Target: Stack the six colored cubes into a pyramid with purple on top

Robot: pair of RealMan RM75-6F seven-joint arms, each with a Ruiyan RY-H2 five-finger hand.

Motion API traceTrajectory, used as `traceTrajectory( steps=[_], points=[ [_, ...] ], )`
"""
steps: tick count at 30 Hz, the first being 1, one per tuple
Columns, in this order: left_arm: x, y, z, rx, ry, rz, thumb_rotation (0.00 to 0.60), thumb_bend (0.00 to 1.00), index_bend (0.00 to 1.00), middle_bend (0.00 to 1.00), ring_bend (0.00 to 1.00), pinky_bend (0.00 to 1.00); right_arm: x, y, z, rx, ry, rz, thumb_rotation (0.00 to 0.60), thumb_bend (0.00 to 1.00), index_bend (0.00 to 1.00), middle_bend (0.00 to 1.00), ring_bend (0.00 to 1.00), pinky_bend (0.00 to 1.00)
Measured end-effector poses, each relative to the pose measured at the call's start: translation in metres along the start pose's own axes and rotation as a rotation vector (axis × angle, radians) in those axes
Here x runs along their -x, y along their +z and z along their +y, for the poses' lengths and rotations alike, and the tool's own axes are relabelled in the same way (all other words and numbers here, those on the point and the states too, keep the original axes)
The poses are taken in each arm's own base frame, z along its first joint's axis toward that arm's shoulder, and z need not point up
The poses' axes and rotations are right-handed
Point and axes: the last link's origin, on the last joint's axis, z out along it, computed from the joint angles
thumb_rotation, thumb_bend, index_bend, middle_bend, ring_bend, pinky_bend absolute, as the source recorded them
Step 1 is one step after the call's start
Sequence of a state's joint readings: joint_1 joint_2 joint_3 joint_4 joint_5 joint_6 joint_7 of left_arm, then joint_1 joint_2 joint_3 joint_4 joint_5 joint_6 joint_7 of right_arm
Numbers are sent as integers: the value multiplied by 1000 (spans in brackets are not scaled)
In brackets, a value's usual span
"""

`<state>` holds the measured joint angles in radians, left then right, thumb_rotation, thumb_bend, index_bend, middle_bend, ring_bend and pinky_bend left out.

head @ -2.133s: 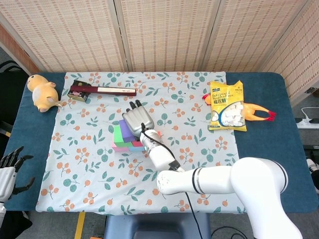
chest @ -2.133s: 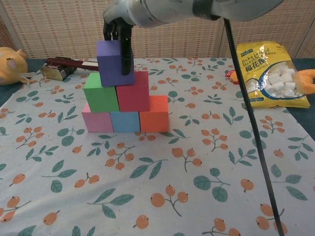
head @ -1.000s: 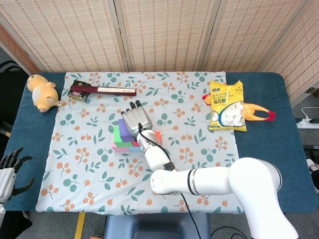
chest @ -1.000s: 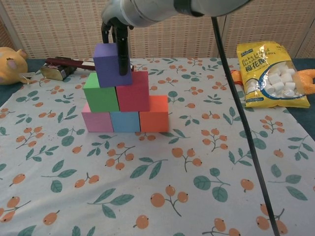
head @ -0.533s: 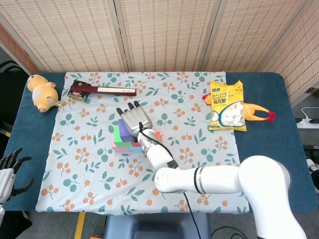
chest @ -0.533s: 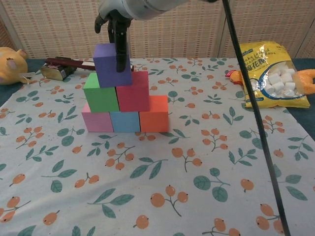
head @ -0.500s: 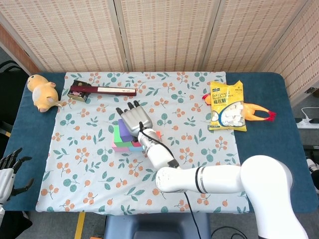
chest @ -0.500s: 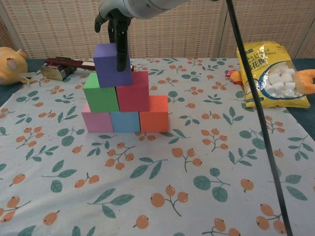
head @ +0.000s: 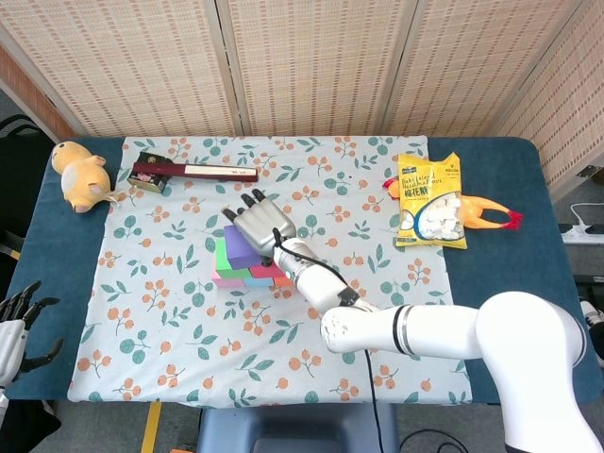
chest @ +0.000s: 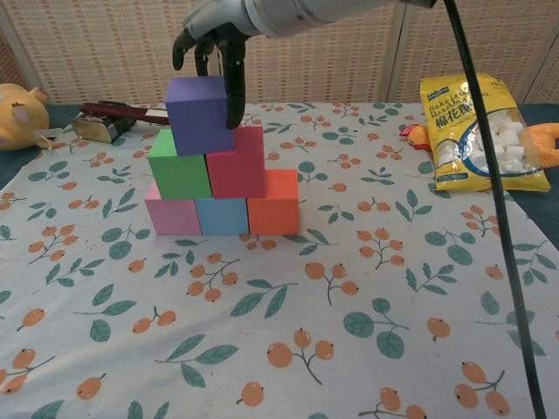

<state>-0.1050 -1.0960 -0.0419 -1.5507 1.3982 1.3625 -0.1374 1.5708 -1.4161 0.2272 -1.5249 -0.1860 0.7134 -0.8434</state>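
**Block pyramid with the right hand at its top**

Head view — A floral tablecloth (head: 189, 311) covers a blue table (head: 500, 283). Near its middle stand the stacked blocks, matte and square-edged, with the purple cube (head: 242, 247) uppermost. The right hand (head: 257, 226), a grey jointed shell, lies over the purple cube with its fingers spread; the glossy white arm (head: 453, 330) runs back toward the lower right. The left hand (head: 19, 321), dark-fingered and holding nothing, hangs with fingers apart at the table's lower left edge. A plush yellow toy (head: 80, 173), a long dark-red box (head: 193, 172), a crinkled yellow snack bag (head: 430, 201) and a rubber chicken (head: 486, 212) lie around the cloth's margins.

Chest view — Three tiers show plainly: pink cube (chest: 172, 215), light-blue cube (chest: 221, 216) and orange cube (chest: 273, 202) touching in a row; green cube (chest: 179, 163) and red cube (chest: 236, 161) on them; the purple cube (chest: 199, 114) on top, seated over the seam but shifted toward the green side. The right hand (chest: 214, 39) reaches down from above — one dark finger (chest: 234, 92) lies against the cube's right face, the others behind it. Whether it grips the cube or merely touches it cannot be told.
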Motion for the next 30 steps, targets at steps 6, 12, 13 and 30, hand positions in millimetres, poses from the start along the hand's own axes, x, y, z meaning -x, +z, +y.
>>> traceTrajectory(
  steps=[6, 12, 13, 30],
  points=[
    [0, 1, 0, 2, 0, 1, 600, 330, 232, 0, 0, 77, 3, 2, 1, -6, 0, -1, 600, 0, 185, 217, 0, 0],
    [1, 1, -1, 1, -1, -2, 600, 330, 232, 0, 0, 77, 5, 5, -1, -14, 6, 7, 600, 0, 258, 218, 0, 0],
    [1, 2, 0, 2, -1, -3, 600, 330, 232, 0, 0, 77, 6, 5, -1, -13, 8, 9, 600, 0, 278, 218, 0, 0],
    [2, 2, -1, 6, -3, -1, 600, 331, 232, 0, 0, 77, 1, 7, -4, 38, 46, 42, 600, 0, 414, 218, 0, 0]
  ],
)
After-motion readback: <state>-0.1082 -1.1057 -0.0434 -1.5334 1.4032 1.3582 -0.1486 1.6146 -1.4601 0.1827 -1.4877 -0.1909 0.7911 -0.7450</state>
